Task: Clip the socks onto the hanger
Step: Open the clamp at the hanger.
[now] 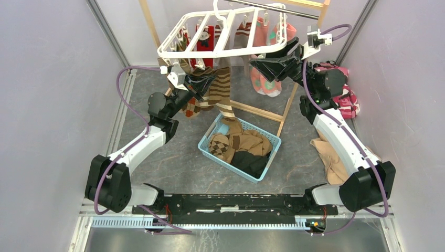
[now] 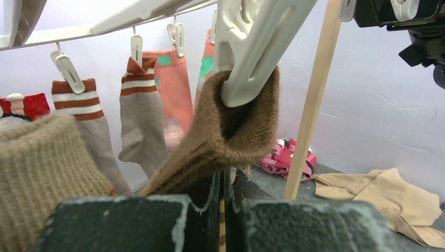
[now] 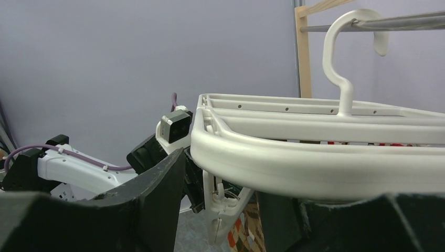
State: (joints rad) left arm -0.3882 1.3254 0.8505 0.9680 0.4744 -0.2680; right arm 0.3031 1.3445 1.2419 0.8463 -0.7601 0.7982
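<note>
Brown knit up front: the brown sock [image 2: 231,131] has its cuff pinched in a white clip [image 2: 246,63] at the centre of the left wrist view. Its leg drops straight into the left gripper [image 2: 223,210] at the bottom edge. That gripper is clenched on the sock, the pads nearly meeting with fabric squeezed between them.

The clip hangs from the hanger [image 1: 210,54], the white rack at the top centre of the overhead view. Its hook [image 3: 341,52] is over a grey rail [image 3: 399,21].

Over to the right gripper [image 3: 223,194]: jaws apart, one on either side of a white clip under the hanger's thick near rim. Whether the pads press the plastic, I cannot tell.

More socks are clipped along the far side. There are two grey ones with rust-and-white cuffs [image 2: 139,126], a salmon one [image 2: 170,100] and a red one [image 2: 26,105] at the left edge. A tan ribbed sock [image 2: 42,173] crowds the lower left, just beside the left fingers.

A wooden post [image 2: 315,100] stands right of the clip. Beyond it lie a pink camouflage cloth [image 2: 286,157] and a beige cloth [image 2: 388,194] on the grey floor.

Below the rack in the overhead view, a light blue basket [image 1: 273,142] holds loose argyle and black socks [image 1: 236,144].
</note>
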